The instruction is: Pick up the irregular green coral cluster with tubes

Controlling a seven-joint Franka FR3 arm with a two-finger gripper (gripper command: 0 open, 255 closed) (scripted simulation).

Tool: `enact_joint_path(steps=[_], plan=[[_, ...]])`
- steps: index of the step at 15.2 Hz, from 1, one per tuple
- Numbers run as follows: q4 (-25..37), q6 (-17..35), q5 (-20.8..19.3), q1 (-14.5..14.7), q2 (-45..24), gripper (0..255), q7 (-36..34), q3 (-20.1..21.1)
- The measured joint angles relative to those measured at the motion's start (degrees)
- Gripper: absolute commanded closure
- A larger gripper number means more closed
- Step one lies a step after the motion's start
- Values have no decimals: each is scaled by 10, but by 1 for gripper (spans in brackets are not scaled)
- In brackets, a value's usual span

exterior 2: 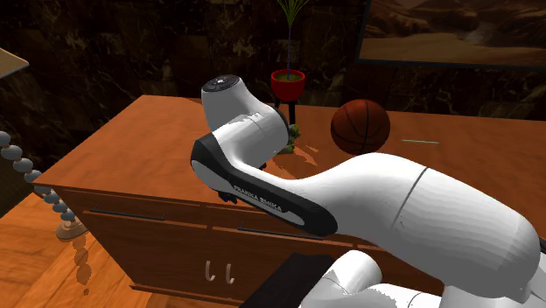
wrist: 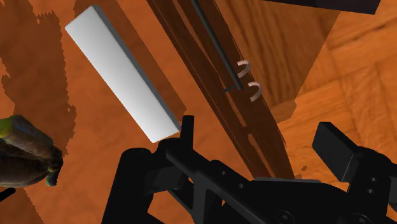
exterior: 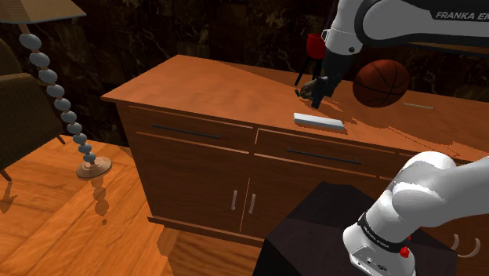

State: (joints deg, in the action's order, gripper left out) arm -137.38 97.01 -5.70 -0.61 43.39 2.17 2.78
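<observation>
The coral cluster (wrist: pixel 25 153) is a lumpy olive-green and brown clump with tube ends, lying on the wooden sideboard top (exterior: pixel 211 86). It sits outside my fingers, off to the side of my left finger (wrist: pixel 186 130). My black gripper (wrist: pixel 261 143) is open and holds nothing; below it are the sideboard's front edge and drawer face. In the shoulder view the gripper (exterior: pixel 316 97) hangs just above the top, with the small dark coral cluster (exterior: pixel 301 92) right beside it. In the second exterior view a green bit of the coral cluster (exterior 2: pixel 296 133) peeks out behind my arm.
A flat white bar (exterior: pixel 319 121) lies near the sideboard's front edge, close to the gripper. A basketball (exterior: pixel 381 82) rests to the shoulder view's right of the gripper, and a red plant pot (exterior: pixel 315 45) stands behind. A beaded floor lamp (exterior: pixel 59 94) stands at the left.
</observation>
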Motion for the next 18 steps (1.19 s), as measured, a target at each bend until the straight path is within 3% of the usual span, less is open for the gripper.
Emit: enact_joint_path(steps=[6, 18], plan=[[12, 34, -19, -21, -36, 0, 35, -46], [105, 121, -33, -69, -190, 0, 158, -190]])
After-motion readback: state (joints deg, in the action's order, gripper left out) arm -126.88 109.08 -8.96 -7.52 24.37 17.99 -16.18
